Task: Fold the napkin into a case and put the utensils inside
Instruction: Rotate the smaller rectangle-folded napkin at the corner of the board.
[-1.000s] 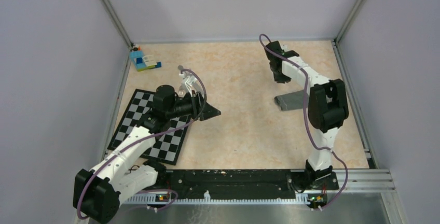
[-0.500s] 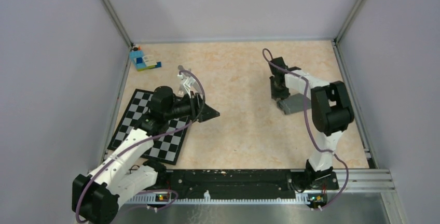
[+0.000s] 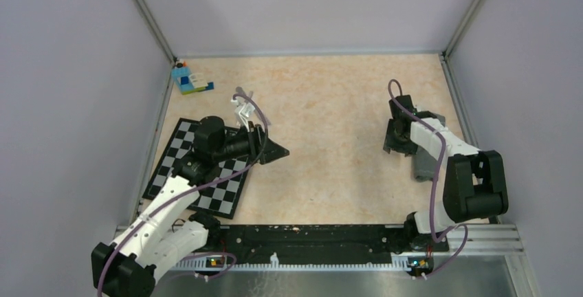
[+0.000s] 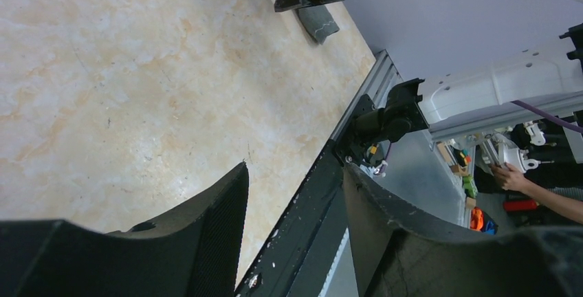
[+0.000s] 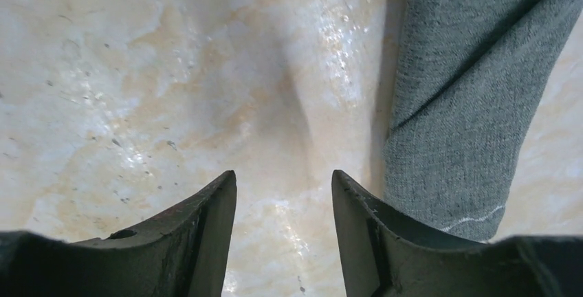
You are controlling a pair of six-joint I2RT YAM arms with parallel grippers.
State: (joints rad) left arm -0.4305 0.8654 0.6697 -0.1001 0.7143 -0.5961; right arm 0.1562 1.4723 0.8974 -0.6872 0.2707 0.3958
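Note:
The napkin [image 3: 422, 168], folded into a narrow dark grey strip, lies near the table's right edge and is partly under my right arm. My right gripper [image 3: 397, 144] stands open just left of it, low over bare table. In the right wrist view the napkin [image 5: 467, 104] runs along the outside of the right finger, and the gripper [image 5: 283, 173] holds nothing. Silver utensils [image 3: 242, 109] lie behind my left wrist, partly crossed by its cable. My left gripper [image 3: 275, 151] is open and empty [image 4: 295, 166], pointing right across the table.
A black-and-white checkered mat [image 3: 185, 166] lies under the left arm at the left. A blue toy-brick block [image 3: 187, 80] sits in the far left corner. The black base rail [image 3: 309, 235] runs along the near edge.
My right gripper moved right and nearer with the napkin, turned the strip to lie along the right edge, then opened and let it go. The left arm drew back slightly.

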